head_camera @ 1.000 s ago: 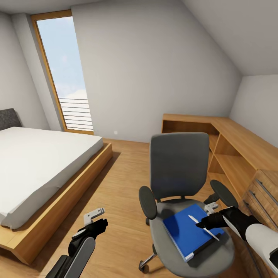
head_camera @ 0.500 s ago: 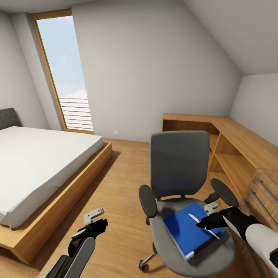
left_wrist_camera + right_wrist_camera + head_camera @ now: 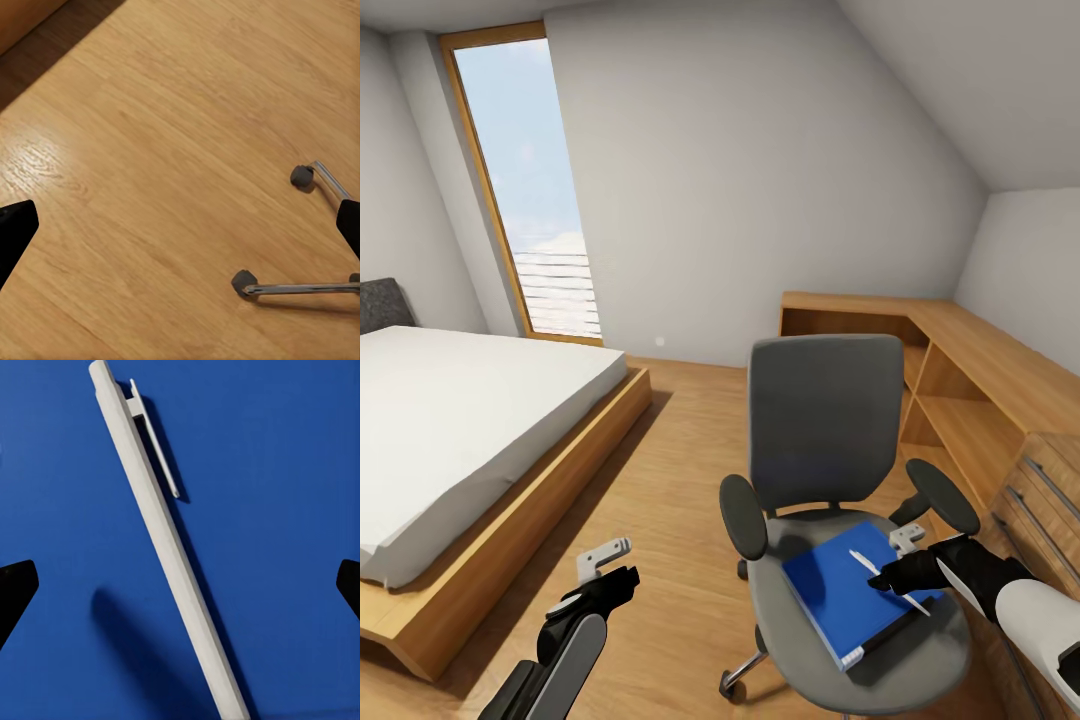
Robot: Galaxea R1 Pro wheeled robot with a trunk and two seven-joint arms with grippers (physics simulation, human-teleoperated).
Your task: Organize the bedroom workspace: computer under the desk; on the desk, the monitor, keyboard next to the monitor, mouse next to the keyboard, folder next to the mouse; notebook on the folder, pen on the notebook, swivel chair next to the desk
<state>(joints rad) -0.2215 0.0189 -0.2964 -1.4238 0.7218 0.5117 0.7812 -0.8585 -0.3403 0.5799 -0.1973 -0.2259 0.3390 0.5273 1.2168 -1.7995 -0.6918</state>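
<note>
Where the sloped white ceiling meets the pale grey walls, a tall wood-framed window [image 3: 530, 190] opens onto sky, and a light wood plank floor [image 3: 660, 470] spans the room. A low wooden platform bed with a white mattress [image 3: 460, 420] lies on the robot's left side. An L-shaped light wood shelf unit [image 3: 950, 370] runs along the far and right walls, ending in a light wood dresser with long metal handles [image 3: 1045, 505] at the near right.

The swivel chair [image 3: 825, 430], with grey seat, tall grey back, black armrests and chrome star base on castors, stands on the floor just in front of the shelf unit, its seat facing the robot. The flat bright blue folder with white page edges [image 3: 840, 590] lies on the seat, set at an angle. The thin white pen [image 3: 865, 565] lies on top of the folder; in the right wrist view its clip and long barrel [image 3: 165, 555] rest on the blue cover [image 3: 285, 510].

The right gripper [image 3: 905, 570], black-fingered, hovers just above the pen, its fingers spread wide to either side of the barrel and clear of it. The left gripper [image 3: 605, 570] hangs over bare floor beside the chair, fingers likewise spread and holding nothing; its wrist view shows two chrome base legs with grey castors [image 3: 300, 225].
</note>
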